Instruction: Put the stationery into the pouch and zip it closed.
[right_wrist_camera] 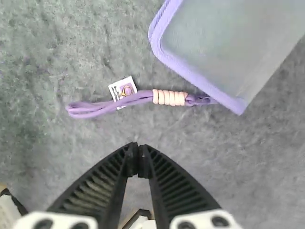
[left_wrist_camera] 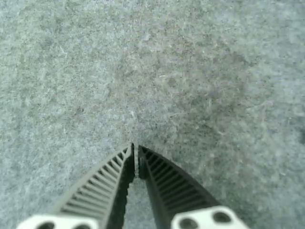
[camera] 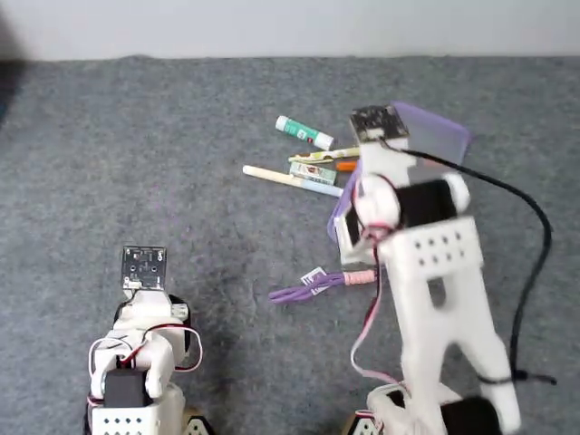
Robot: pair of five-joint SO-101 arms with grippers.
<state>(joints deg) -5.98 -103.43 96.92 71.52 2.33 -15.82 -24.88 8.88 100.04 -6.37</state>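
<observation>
The left fingers (left_wrist_camera: 107, 188) are pressed together over bare grey bench (left_wrist_camera: 190, 71). The right fingers (right_wrist_camera: 102, 183) are pressed together too, holding nothing, near the pouch's purple strap (right_wrist_camera: 95, 107). The strap carries pink beads (right_wrist_camera: 169, 97) and a white tag (right_wrist_camera: 122, 89) whose print is too small to read. The lilac pouch (right_wrist_camera: 224, 43) is cut off at the edge and, from above, largely hidden by the right arm (camera: 435, 263). Beside it, outside, lie a glue stick (camera: 304, 132), a cream pen (camera: 290, 178) and what may be markers (camera: 319, 163).

Overhead, 2 wrists close, downward — right shares pouch (right_wrist_camera: 228, 43)
</observation>
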